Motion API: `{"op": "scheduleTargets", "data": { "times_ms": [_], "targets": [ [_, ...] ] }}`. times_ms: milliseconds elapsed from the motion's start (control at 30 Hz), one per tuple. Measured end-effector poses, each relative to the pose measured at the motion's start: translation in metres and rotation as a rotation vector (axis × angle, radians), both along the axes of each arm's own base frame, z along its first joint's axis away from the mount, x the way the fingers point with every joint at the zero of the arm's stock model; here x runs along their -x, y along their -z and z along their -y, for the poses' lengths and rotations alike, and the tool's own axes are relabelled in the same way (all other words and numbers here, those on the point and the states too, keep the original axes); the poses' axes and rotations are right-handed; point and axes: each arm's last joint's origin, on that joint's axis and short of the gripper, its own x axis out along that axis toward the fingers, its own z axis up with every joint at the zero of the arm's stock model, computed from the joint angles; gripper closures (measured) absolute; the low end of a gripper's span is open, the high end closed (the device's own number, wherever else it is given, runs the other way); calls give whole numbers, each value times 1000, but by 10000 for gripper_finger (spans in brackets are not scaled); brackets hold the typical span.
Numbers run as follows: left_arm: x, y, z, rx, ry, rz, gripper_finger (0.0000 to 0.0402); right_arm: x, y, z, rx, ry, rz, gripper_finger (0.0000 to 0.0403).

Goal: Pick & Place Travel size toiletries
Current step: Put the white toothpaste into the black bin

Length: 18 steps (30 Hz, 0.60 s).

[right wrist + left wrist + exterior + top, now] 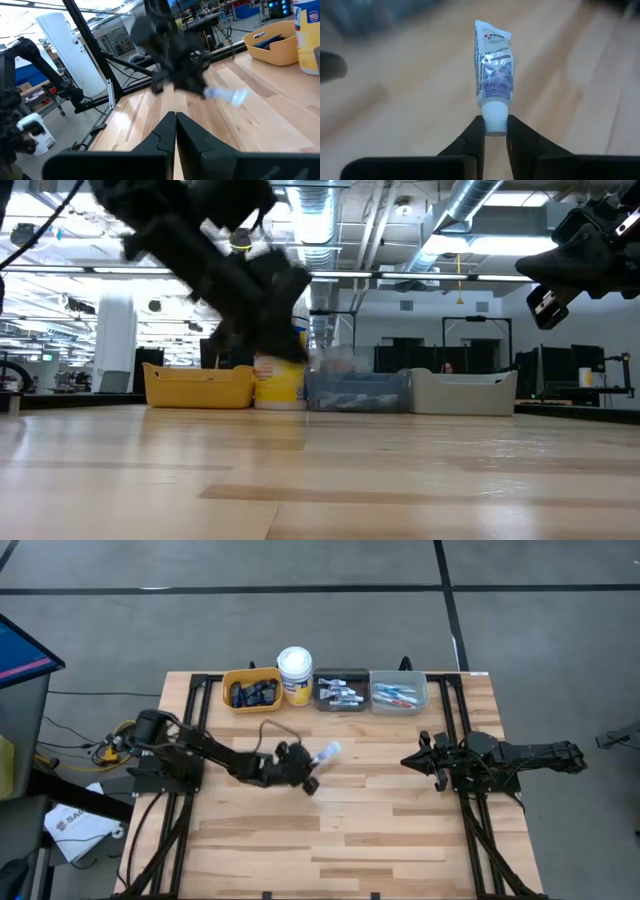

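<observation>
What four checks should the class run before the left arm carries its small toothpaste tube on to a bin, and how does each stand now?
1. Left gripper fingers closed on the toothpaste tube at its cap: ok.
2. Tube lifted off the table: ok, judging from the right wrist view.
3. Dark bin already holding similar tubes, unobstructed: ok.
4. Right gripper shut, waiting on its own side, apart from the path: ok.

Glossy, crinkled foil-like tube (493,65) with ribbed white plastic cap, matt black tool (495,137), smooth pale wooden desk (340,830).
</observation>
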Motion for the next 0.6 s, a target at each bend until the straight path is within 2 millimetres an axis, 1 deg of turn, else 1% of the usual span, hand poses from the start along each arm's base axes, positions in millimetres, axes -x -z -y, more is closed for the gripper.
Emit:
{"op": "scheduleTargets", "data": {
  "times_ms": [67, 100, 167, 233, 333, 433, 533, 600],
  "targets": [
    [-3, -20, -10, -64, -14, 43, 355, 0, 0, 0, 0, 0, 0, 398],
    [-2, -27, -17, -103, -28, 40, 355, 0, 0, 0, 0, 0, 0, 398],
    [-5, -42, -34, -166, -43, 47, 355, 0, 0, 0, 0, 0, 0, 398],
    [-10, -55, -56, -207, -73, 59, 355, 0, 0, 0, 0, 0, 0, 398],
    [-15, -66, -91, -240, -106, 53, 355, 0, 0, 0, 0, 0, -1, 398],
    [-18, -74, -122, -236, -142, 71, 355, 0, 0, 0, 0, 0, 0, 398],
    [-19, -74, -144, -217, -168, 74, 355, 0, 0, 0, 0, 0, 0, 398],
    [-21, -71, -154, -211, -184, 73, 355, 0, 0, 0, 0, -1, 0, 398]
  ]
}}
